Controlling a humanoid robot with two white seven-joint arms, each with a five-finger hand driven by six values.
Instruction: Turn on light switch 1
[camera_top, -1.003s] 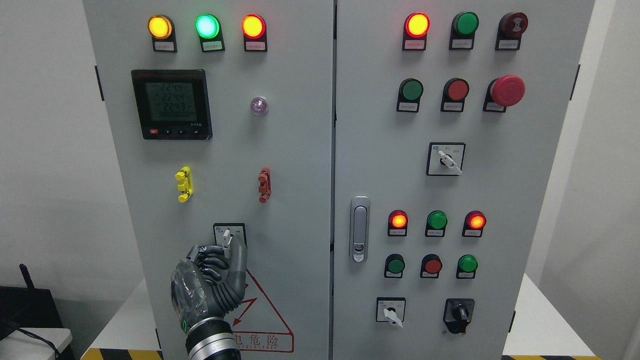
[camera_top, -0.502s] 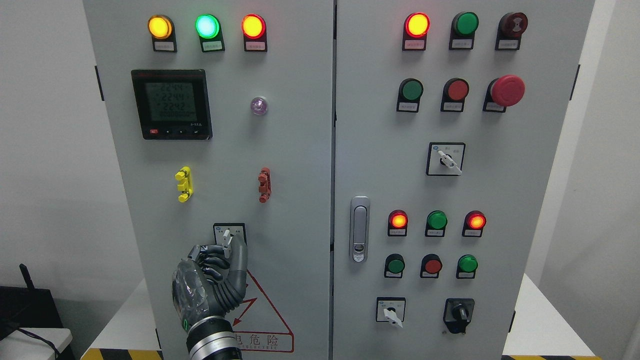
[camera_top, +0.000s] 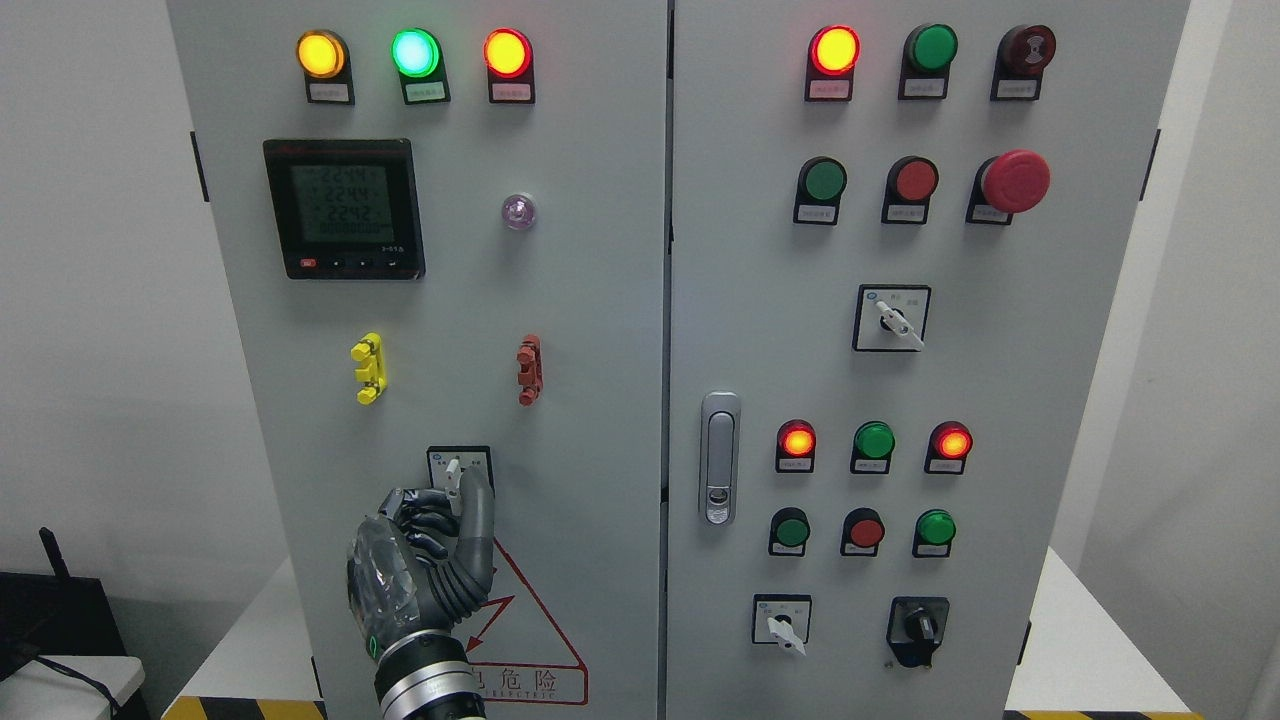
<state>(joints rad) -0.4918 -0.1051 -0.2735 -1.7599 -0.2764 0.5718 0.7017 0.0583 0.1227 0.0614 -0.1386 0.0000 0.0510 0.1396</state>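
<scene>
One grey robotic left hand (camera_top: 425, 560) pinches the single white rotary switch lever (camera_top: 453, 478) just above the grey cabinet door (camera_top: 560, 330)'s red warning triangle.

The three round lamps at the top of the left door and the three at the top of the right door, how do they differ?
On the left door, the yellow lamp, green lamp and red lamp all glow. On the right door only the red lamp glows; its green one is dark, and the third is a dark red fitting with a mark on its face. Both rows have small labels beneath.
</scene>
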